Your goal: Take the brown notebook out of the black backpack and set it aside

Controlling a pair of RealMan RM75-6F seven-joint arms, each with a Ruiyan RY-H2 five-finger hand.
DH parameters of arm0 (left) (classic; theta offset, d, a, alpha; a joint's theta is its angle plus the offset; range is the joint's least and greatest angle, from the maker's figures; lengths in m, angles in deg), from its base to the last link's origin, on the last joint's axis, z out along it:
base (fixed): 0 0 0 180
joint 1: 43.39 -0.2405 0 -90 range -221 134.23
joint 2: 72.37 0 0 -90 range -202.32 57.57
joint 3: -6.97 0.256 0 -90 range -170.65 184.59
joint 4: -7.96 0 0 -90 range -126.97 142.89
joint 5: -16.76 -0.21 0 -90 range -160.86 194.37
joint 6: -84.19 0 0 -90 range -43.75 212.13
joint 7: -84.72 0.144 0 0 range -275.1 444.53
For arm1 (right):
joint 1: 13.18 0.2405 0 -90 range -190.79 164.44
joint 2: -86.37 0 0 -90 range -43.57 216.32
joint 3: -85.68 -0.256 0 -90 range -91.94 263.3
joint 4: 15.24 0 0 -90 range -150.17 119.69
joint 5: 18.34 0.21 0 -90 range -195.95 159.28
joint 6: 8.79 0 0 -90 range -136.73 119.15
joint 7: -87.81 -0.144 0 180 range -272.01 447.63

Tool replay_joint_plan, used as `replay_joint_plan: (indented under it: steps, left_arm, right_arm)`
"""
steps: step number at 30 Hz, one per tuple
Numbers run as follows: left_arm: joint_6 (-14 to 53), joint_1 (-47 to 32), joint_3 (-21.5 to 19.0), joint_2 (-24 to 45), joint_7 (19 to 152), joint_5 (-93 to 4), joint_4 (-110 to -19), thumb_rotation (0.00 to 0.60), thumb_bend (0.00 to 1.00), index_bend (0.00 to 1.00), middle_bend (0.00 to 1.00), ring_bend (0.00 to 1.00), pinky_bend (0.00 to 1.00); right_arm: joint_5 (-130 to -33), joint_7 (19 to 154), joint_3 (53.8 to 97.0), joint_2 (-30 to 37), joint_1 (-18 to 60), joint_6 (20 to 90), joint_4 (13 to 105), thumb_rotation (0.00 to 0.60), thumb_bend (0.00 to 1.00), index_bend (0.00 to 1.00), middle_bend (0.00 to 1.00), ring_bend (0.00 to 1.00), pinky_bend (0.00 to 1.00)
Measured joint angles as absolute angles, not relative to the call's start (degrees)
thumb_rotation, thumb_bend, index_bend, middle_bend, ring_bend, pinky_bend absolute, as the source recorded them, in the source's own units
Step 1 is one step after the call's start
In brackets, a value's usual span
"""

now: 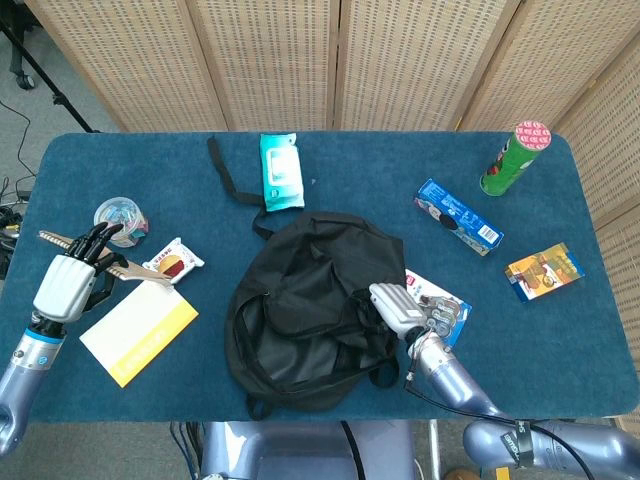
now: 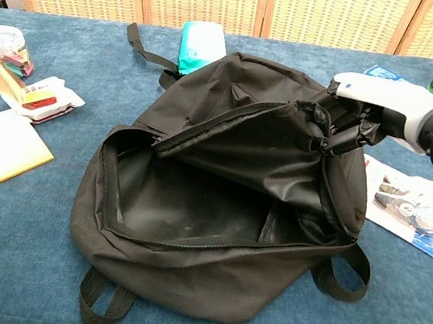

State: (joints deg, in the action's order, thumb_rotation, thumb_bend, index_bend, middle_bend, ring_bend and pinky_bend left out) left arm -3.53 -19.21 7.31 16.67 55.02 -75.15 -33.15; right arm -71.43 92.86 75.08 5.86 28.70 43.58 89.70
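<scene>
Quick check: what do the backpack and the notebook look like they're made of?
The black backpack looks like thin synthetic fabric, probably nylon: it slumps, creases, and its lining shows a faint sheen. The brown notebook, held by the left robot hand, appears to have a matte kraft-card cover.

Brown notebook (image 1: 100,262) held left of the gaping black backpack (image 1: 305,310).

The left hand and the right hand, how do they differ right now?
The left hand holds the brown notebook off to the table's left side, well apart from the black backpack; the right hand grips the backpack's flap. The left hand is raised above the table; the right sits at the bag's opening. Both hands are holding something.
</scene>
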Motion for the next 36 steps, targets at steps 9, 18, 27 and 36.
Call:
replay_joint_plan:
  steps: [9, 18, 27, 36]
  left_arm:
    - [-1.61, -20.96, 9.39, 4.43, 48.98, -76.0, -56.87, 0.6, 0.0, 0.1, 0.0, 0.0, 0.0]
    - [-8.02, -24.11, 6.95, -2.29, 47.85, -76.03, -65.89, 0.6, 0.0, 0.1, 0.0, 0.0, 0.0]
    - [-8.57, -26.05, 5.74, -3.05, 50.22, -74.32, -67.73, 0.6, 0.0, 0.09, 0.0, 0.0, 0.0]
    - [-8.11, -29.85, 5.16, -3.43, 57.82, -69.18, -72.13, 0.6, 0.0, 0.0, 0.0, 0.0, 0.0]
  right_arm:
    - [-81.74, 92.67, 77.42, 8.73, 27.67, 43.29, 90.83, 0.6, 0.08, 0.51, 0.31, 0.2, 0.48]
    - [-105.65, 93.61, 82.44, 14.93, 26.22, 47.46, 87.91, 0.6, 0.0, 0.36, 0.13, 0.0, 0.33]
    - [-123.79, 97.27, 86.03, 25.77, 24.34, 59.21, 78.24, 0.6, 0.0, 0.36, 0.13, 0.0, 0.3]
    - [-124.39, 101.12, 86.64, 28.09, 18.17, 66.52, 65.23, 0.6, 0.0, 0.17, 0.0, 0.0, 0.21]
